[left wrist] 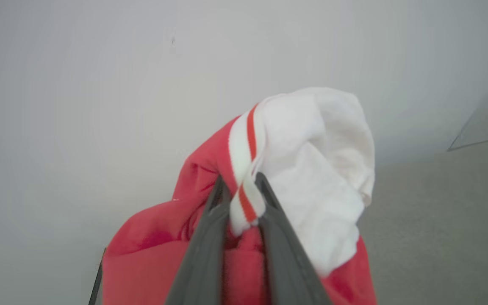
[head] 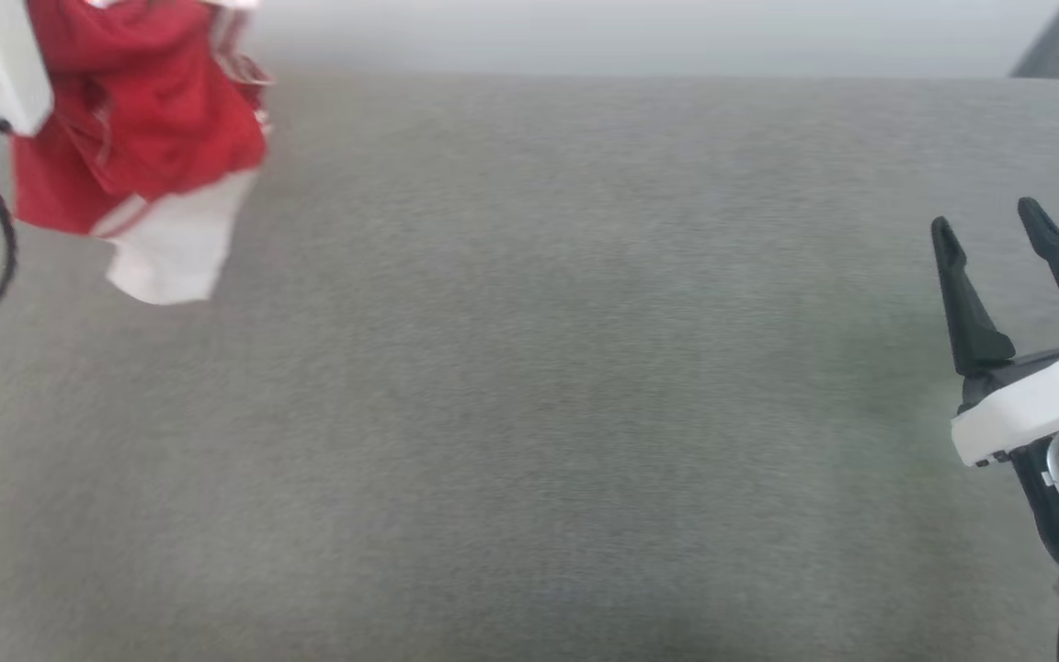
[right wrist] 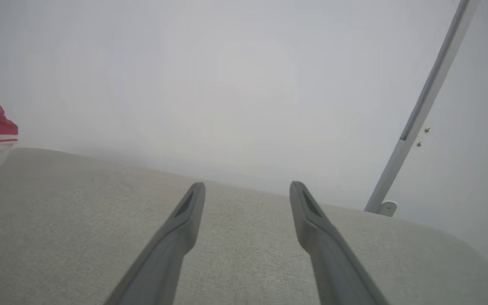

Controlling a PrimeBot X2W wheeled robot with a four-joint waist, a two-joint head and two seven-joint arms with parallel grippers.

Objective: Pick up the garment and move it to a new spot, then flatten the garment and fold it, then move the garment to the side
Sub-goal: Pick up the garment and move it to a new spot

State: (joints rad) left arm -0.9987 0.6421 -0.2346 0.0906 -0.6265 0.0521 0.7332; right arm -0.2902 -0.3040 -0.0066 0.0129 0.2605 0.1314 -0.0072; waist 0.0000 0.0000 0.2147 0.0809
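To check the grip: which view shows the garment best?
The left wrist view: the left claw pinches the garment at its striped trim. The head view shows it bunched; the right wrist view, an edge.

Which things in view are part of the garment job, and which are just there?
Job: garment, pinched at its striped trim by the left gripper; right gripper, open and holding nothing; grey fabric surface to lay it on.
Just there: grey pole; pale wall.

Bare indoor test space of a laboratory sort. A grey fabric-covered counter (head: 529,414) meets a plain white wall (right wrist: 227,84); a grey metal rail (right wrist: 420,106) climbs it.
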